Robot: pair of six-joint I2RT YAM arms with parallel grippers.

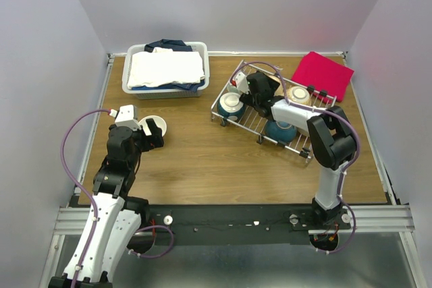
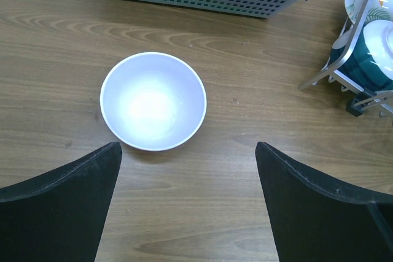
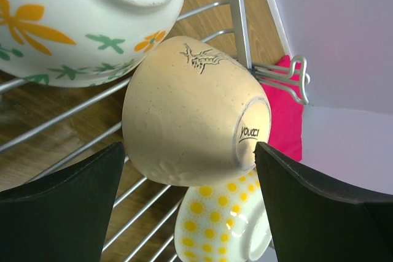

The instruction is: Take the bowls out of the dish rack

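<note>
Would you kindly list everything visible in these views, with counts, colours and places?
white bowl: 1, white, on table near left gripper
teal bowls: 2, teal, in the dish rack
cream bowl: 1, beige, tipped in dish rack
floral bowl: 1, white, orange, green, beside cream bowl
yellow-patterned bowl: 1, white-yellow, beside cream bowl
dish rack: 1, silver wire, table's right
bin: 1, white, holding laundry, far left
red cloth: 1, red, far right
left gripper: 1, black, open
right gripper: 1, black, open at cream bowl
</note>
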